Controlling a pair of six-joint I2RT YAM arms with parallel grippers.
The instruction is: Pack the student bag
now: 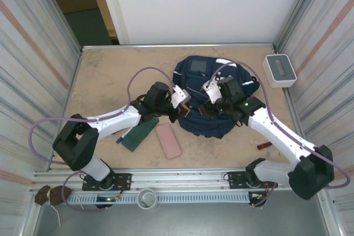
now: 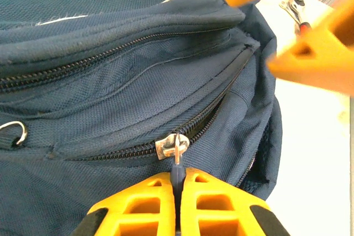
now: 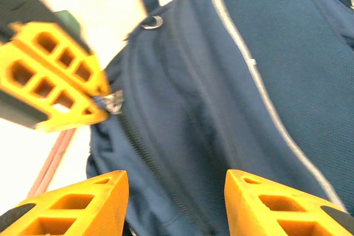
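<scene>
The left arm is stretched from its base at the near left across the bench. Its forearm is kept low and its wrist is brought to the near left edge of the bag. The right arm is reached in from the near right, and its wrist is held over the bag's near half, just beside the left wrist.

The bag is laid flat at the middle of the bench, toward the far side. In the left wrist view its zips are drawn mostly shut, and nothing inside can be made out. A white-grey box is set at the far right, well apart from the bag; its contents cannot be told. A green pouch and a pink case are laid side by side near the bag's near left edge.

The left fingers are clenched on the zip pull of a front pocket. The right fingers are released and spread apart. Bag fabric is seen between them and nothing is gripped. Whether the fabric is touched cannot be told.
</scene>
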